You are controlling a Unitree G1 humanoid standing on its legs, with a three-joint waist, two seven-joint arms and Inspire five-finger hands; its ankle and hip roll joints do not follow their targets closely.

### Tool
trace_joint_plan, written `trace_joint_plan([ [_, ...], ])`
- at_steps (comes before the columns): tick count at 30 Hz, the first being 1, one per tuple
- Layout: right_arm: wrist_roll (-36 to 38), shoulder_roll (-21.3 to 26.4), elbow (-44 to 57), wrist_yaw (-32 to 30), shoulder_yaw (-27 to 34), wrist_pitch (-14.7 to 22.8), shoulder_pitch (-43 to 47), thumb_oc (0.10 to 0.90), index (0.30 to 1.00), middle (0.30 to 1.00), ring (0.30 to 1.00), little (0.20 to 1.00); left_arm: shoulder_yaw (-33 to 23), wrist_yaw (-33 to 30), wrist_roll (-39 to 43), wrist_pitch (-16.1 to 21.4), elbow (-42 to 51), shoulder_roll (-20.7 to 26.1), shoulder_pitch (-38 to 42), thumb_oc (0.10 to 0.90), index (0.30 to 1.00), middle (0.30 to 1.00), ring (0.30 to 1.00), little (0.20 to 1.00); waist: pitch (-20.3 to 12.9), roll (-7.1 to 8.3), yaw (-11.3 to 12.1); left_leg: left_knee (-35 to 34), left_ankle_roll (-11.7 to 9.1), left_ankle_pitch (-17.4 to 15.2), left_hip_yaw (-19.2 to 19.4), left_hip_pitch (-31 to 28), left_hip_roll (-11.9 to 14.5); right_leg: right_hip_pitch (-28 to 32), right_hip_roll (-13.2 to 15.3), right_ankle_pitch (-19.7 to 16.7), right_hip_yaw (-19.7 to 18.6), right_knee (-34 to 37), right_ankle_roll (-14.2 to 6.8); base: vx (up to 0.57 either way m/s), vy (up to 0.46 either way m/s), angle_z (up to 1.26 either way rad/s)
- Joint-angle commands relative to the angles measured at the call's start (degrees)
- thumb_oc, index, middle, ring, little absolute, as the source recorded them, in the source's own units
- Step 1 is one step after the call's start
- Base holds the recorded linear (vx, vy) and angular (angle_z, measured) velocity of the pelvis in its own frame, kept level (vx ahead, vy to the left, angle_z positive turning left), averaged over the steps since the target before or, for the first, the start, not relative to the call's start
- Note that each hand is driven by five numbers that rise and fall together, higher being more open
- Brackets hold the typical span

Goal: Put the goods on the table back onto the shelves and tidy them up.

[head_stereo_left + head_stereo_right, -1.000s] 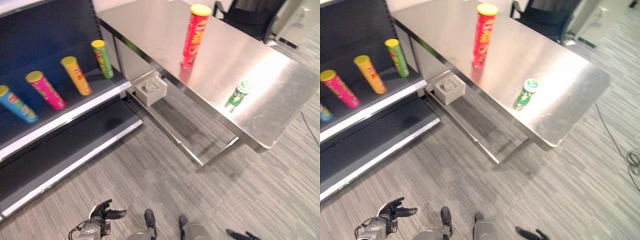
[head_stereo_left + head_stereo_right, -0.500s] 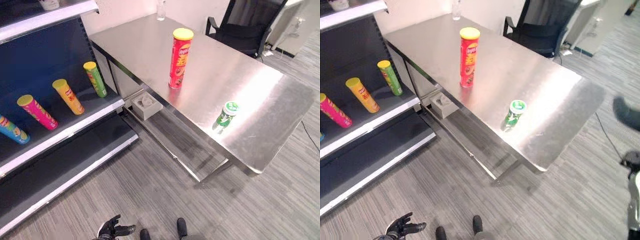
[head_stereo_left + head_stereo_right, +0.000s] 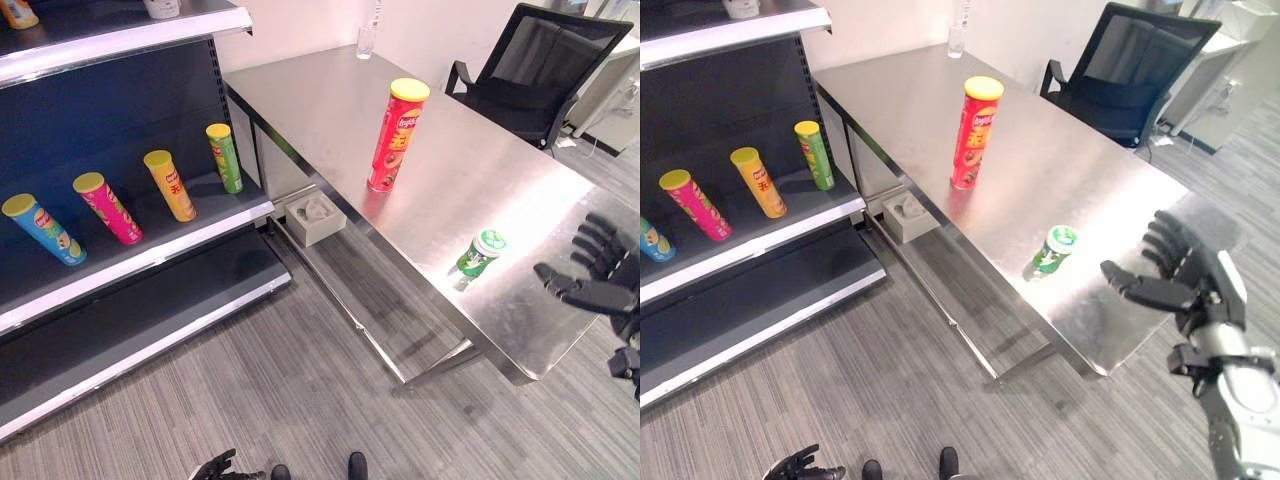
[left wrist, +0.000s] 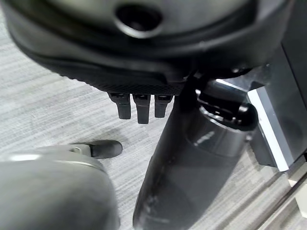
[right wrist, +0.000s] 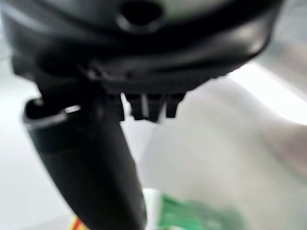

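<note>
Right hand (image 3: 1185,275), fingers spread, reaches toward the green can (image 3: 1051,249); left hand (image 3: 215,467) hangs relaxed.

A tall can (image 3: 397,134) stands upright mid-table (image 3: 320,95); a short can (image 3: 480,252) stands nearer the front edge, the right hand (image 3: 1188,277) just right of it. Four cans (image 3: 135,193) stand along the shelf (image 3: 180,245) to the left.

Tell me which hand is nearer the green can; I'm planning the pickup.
Right. The right hand hovers open just beside the green can over the table; the left hand hangs low near the floor.
</note>
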State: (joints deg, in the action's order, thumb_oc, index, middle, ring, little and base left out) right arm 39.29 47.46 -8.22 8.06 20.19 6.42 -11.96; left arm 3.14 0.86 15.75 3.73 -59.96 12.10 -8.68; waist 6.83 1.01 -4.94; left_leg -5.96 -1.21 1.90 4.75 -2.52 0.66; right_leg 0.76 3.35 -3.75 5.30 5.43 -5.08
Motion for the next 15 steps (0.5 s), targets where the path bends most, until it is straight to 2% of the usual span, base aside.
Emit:
trace_joint_plan([
  [1, 0.19, 2.08, 3.59, 0.91, 6.21, 3.48, 5.25, 0.8, 0.9, 0.9, 0.9, 0.9, -1.44, 0.73, 0.83, 2.19, -0.71, 1.46, 2.85, 0.8, 0.9, 0.9, 0.9, 0.9, -0.63, 1.24, 0.93, 0.96, -4.81, -3.69, 2.44, -1.08, 2.65, 1.34, 2.43, 4.22, 0.01, -0.43, -6.59, -0.01, -0.021, 0.14],
  [3, -1.91, 0.63, 3.2, 0.06, 5.14, 3.58, 5.55, 0.8, 0.9, 0.9, 0.9, 0.9, -1.58, 0.71, 0.75, 2.1, -0.48, 1.26, 2.65, 0.8, 0.9, 0.9, 0.9, 0.9, -0.62, 0.92, 1.0, 0.96, -4.72, -3.75, 2.41, -1.2, 2.62, 1.44, 2.43, 4.31, -0.09, -0.43, -6.53, 0.0, -0.008, 0.05],
  [10, -7.12, -0.05, 1.14, -1.12, -0.94, 3.22, 10.57, 0.8, 0.9, 0.9, 0.9, 0.9, -0.65, 0.48, 1.25, 2.29, 0.88, 1.21, 2.51, 0.8, 0.9, 0.9, 0.9, 0.9, -0.64, 0.14, 2.13, 0.96, -4.52, -3.58, 1.95, -1.49, 2.43, 2.3, 2.47, 4.72, 0.41, -0.43, -6.4, 0.0, -0.008, -0.01],
  [15, -9.87, -1.19, -0.78, -3.32, -2.93, 3.97, 13.35, 0.8, 0.9, 0.9, 0.9, 0.9, -0.29, 0.15, 1.31, 2.36, 0.63, 1.25, 2.42, 0.8, 0.9, 0.9, 0.9, 0.9, -0.77, -0.12, 2.94, 0.96, -4.47, -3.57, 1.3, -1.64, 2.4, 2.87, 2.57, 5.05, 1.07, -0.43, -6.15, 0.01, -0.015, 0.05],
])
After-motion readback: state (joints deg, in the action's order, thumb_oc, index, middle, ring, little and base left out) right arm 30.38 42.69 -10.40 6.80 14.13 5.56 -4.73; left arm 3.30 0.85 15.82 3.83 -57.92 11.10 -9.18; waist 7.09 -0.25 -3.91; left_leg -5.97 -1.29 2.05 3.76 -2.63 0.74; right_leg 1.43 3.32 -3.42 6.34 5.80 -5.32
